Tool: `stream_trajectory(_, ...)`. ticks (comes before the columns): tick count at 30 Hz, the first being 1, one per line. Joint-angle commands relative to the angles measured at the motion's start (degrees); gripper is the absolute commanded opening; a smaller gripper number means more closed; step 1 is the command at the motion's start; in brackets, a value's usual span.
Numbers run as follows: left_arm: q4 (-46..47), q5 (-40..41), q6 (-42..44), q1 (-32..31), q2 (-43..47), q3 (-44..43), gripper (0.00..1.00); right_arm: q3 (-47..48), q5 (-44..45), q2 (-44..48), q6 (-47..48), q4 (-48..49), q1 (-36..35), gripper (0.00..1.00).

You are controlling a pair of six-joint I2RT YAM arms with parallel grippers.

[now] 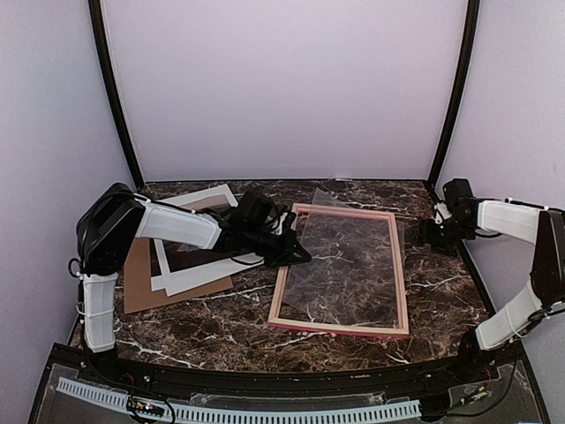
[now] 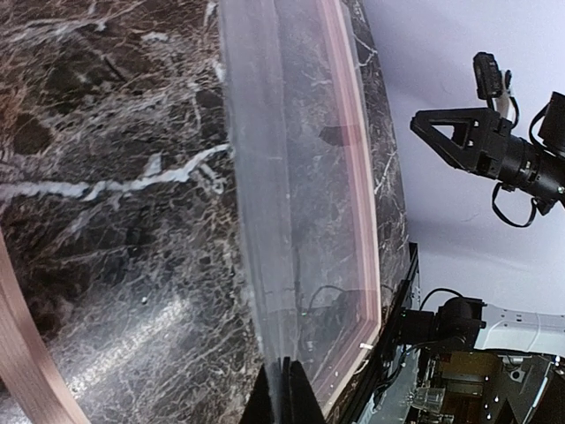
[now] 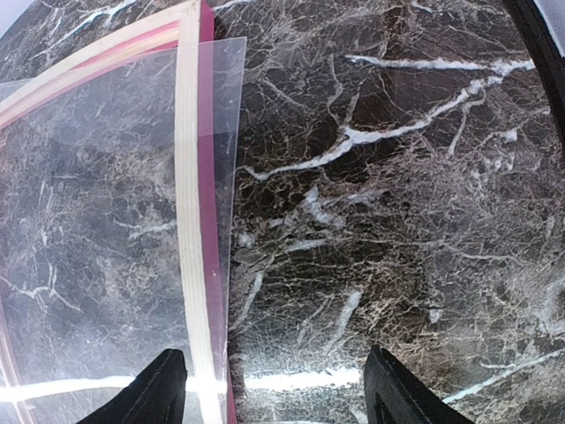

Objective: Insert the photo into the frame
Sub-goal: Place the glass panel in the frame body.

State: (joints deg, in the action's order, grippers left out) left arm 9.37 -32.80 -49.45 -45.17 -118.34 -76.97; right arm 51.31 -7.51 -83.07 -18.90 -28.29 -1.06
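At the left rail of the frame [image 1: 340,328], we see the left gripper [image 1: 298,252] clamped on the edge of the clear sheet [image 1: 349,256], which lies skewed across the frame. The frame lies flat, pale wood side up, on the marble table [image 1: 221,322]. We find the photo [image 1: 203,276] at the left, under the left arm, resting on brown cardboard [image 1: 146,287]. The right gripper [image 1: 434,234] hangs with fingers spread and holding nothing, just beyond the frame's right rail.
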Motion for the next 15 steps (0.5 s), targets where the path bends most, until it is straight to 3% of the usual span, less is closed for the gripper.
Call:
stream_trajectory(1, 2.79, 3.67, -0.75, -0.1, 4.57, 2.62, 0.0, -0.59, -0.23, -0.79, 0.04, 1.35, 0.09, 0.7)
stream_trajectory(15, 3.64, 6.72, -1.01, -0.1, 5.48, 3.7, 0.0, -0.6, -0.31, -1.12, 0.09, 1.54, 0.09, 0.7)
